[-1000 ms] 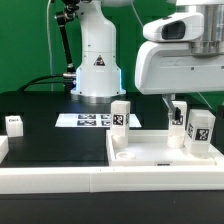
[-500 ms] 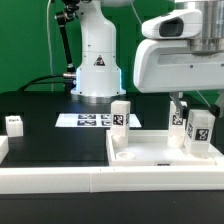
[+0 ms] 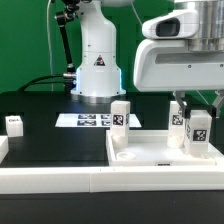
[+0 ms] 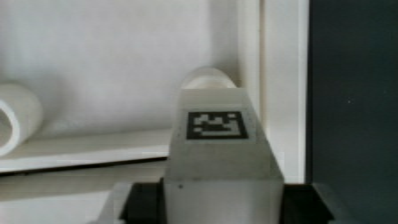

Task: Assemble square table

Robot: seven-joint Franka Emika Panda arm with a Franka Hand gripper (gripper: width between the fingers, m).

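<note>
The white square tabletop (image 3: 160, 152) lies rim-up at the exterior view's lower right. One tagged white leg (image 3: 121, 116) stands at its far left corner and another (image 3: 177, 119) stands further back. My gripper (image 3: 199, 103) is over the tabletop's right side, shut on a third leg (image 3: 200, 132) that stands upright on the top. In the wrist view this leg (image 4: 217, 135) fills the gap between my dark pads (image 4: 148, 200), with the gripper (image 4: 217, 205) around its upper part, above the tabletop (image 4: 107, 60). A small white block (image 3: 14, 124) stands on the black table at far left.
The marker board (image 3: 90, 120) lies in front of the robot base (image 3: 96, 70). A long white rail (image 3: 50, 182) runs along the front edge, with a white block (image 3: 3, 148) at its left end. A round socket (image 4: 15, 115) shows in the tabletop.
My fingers show closer around the right-hand leg. The leg has shifted slightly and turned; the tabletop and the other parts have not moved.
</note>
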